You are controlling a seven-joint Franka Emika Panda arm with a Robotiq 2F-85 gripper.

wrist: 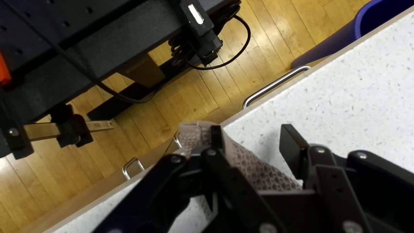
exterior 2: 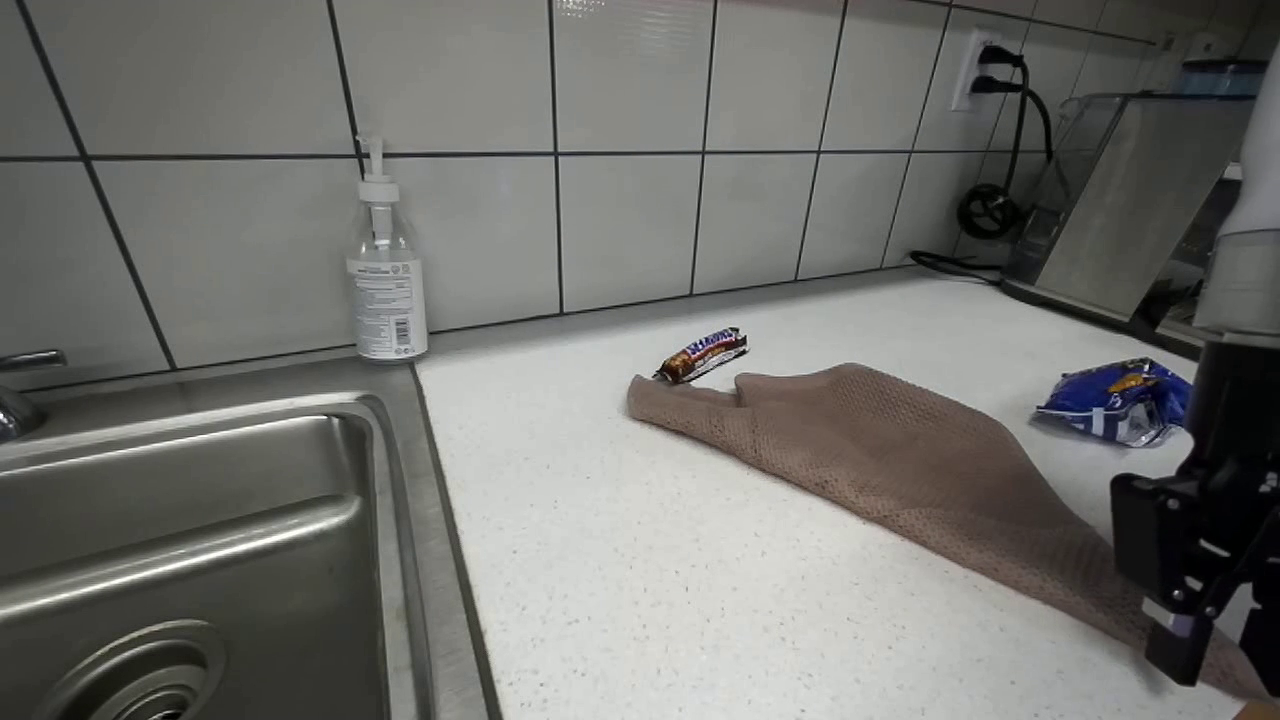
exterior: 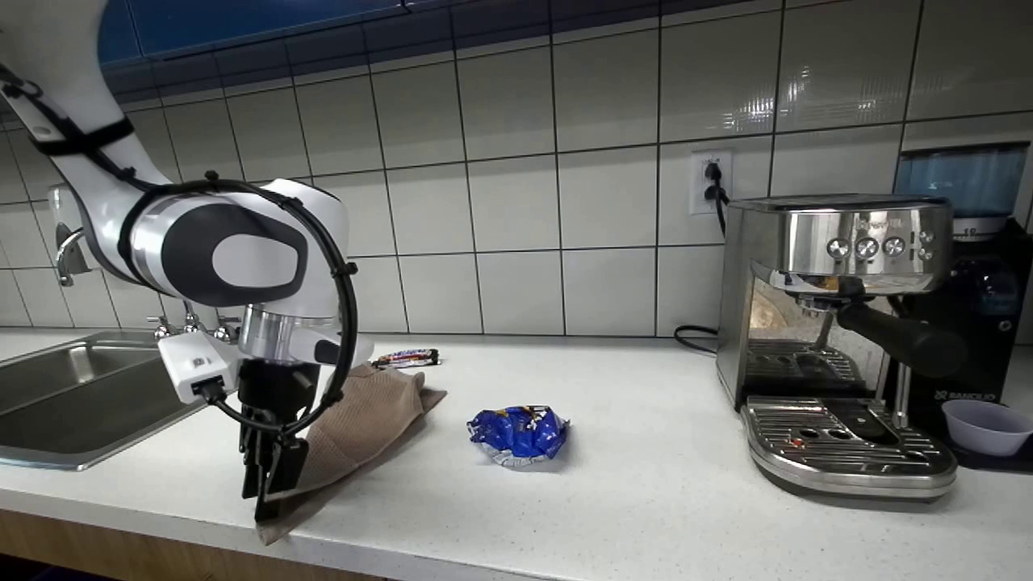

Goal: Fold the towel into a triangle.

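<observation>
A brown textured towel (exterior 2: 870, 455) lies rumpled on the counter (exterior 2: 620, 570), one corner overhanging.

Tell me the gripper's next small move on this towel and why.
Probably close the gripper on the towel near its corner: in the wrist view, it juts past the counter and lies partly inside the gap between the fingers, so closing might miss it.
</observation>
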